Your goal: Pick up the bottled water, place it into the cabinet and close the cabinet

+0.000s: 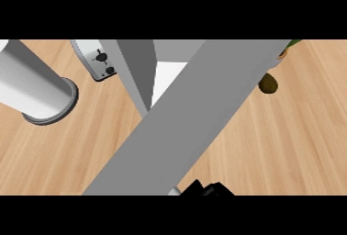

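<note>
Wood first: pale wood-grain counter top (291,147) filled the head view, planks running roughly top to bottom. Across the middle lay a broad flat grey panel (183,128), slanting from lower left up to upper right and blocking most of the centre. Behind it, w/ its own steep tilt, stood a narrower darker grey panel (139,69), and between the two a bright white surface (169,75) showed. Whether these were cabinet parts, couldn't tell from this angle.

Far left, a big pale grey cylinder with a darker ring at its lower end (30,82) came in from the upper left corner, over the counter. Just right of it, near the top, a small white box with two black round knobs (95,59) sat partly behind the darker panel.

On the right side, a small brown oval object (269,83) lay on the wood, just beside the broad panel's edge. Above it, at the top edge, a bit of green (293,43) poked out. Too cut off to name.

Right hand (207,189): only a jagged black scrap showed at the lower edge, approx. mid-view, just right of the broad panel's foot. Spread, pressed together or pinching, I couldn't tell. Bottled water: couldn't tell where it was from this view.
</note>
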### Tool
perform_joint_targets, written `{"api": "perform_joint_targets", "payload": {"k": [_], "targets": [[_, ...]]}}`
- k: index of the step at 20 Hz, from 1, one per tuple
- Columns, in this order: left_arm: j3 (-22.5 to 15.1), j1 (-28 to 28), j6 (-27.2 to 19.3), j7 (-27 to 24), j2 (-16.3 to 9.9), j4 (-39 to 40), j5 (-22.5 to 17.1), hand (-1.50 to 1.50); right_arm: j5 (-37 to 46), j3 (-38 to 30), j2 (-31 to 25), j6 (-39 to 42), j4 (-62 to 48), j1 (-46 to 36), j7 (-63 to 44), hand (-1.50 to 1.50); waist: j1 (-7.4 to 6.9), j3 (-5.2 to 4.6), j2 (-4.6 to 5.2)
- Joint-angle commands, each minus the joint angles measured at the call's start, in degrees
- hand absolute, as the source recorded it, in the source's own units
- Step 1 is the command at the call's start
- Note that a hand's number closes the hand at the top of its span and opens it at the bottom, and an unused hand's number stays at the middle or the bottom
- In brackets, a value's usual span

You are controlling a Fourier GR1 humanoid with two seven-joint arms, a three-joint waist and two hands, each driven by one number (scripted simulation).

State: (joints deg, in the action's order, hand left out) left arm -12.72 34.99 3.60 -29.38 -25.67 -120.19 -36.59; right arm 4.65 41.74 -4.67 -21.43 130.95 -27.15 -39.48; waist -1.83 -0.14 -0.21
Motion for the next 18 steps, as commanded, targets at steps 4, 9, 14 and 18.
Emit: {"api": "perform_joint_targets", "payload": {"k": [4,9,14,18], "targets": [[10.79,4.37,5.88,1.05,-4.43,-1.24,-8.73,1.50,-5.22,-10.82,4.55,1.34,-12.66,-10.72,-0.80,1.50,0.68,0.12,0.25],[11.04,8.70,11.22,-3.37,-2.30,1.99,-6.05,1.50,-12.05,-20.24,3.83,7.60,-23.60,-15.35,7.33,1.50,0.23,0.12,0.34],[12.40,9.01,16.97,-4.92,-1.94,5.67,-6.34,1.50,-14.77,-25.21,3.86,11.37,-35.75,-20.08,12.72,1.50,0.25,0.09,0.38],[17.09,8.36,17.18,-2.39,-3.15,4.62,-10.01,1.50,-15.11,-25.81,4.46,13.88,-44.04,-20.53,16.62,1.50,0.46,0.13,0.42]]}}
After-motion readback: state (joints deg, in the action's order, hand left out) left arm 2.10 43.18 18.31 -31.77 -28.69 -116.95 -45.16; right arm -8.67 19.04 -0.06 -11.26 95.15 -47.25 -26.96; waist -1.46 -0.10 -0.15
